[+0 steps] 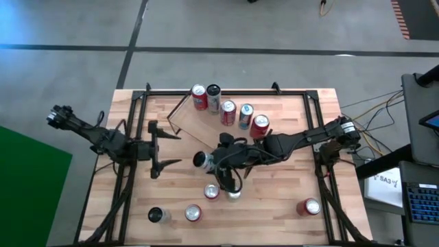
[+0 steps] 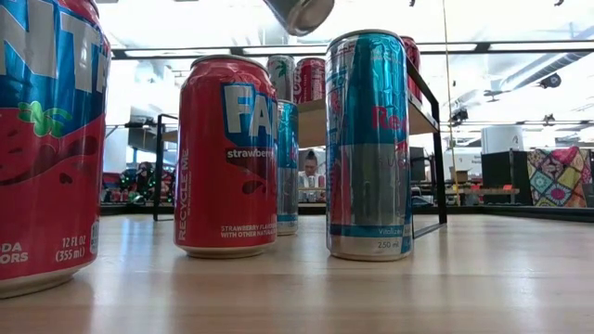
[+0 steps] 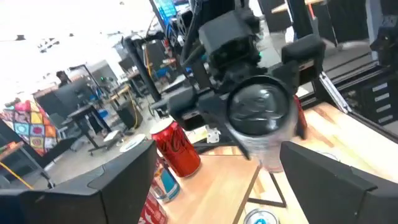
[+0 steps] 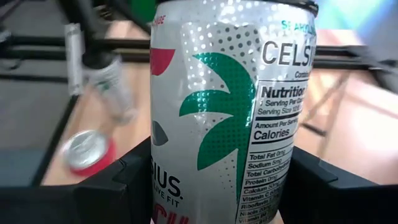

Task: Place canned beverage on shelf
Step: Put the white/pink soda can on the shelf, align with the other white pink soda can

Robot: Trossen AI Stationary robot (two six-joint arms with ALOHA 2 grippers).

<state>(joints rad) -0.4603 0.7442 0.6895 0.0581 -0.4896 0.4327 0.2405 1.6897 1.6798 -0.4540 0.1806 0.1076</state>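
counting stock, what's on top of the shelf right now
Five cans stand in a row on the shelf. The right gripper holds another can nearby, covering part of the plank.

The high view looks straight down on the whole wooden table (image 1: 274, 206) and both arms. The low view sits at tabletop height, very near a row of cans, facing the room. Each wrist view looks past its own fingers; both share the silver Celsius can (image 4: 230, 112), also visible from above.
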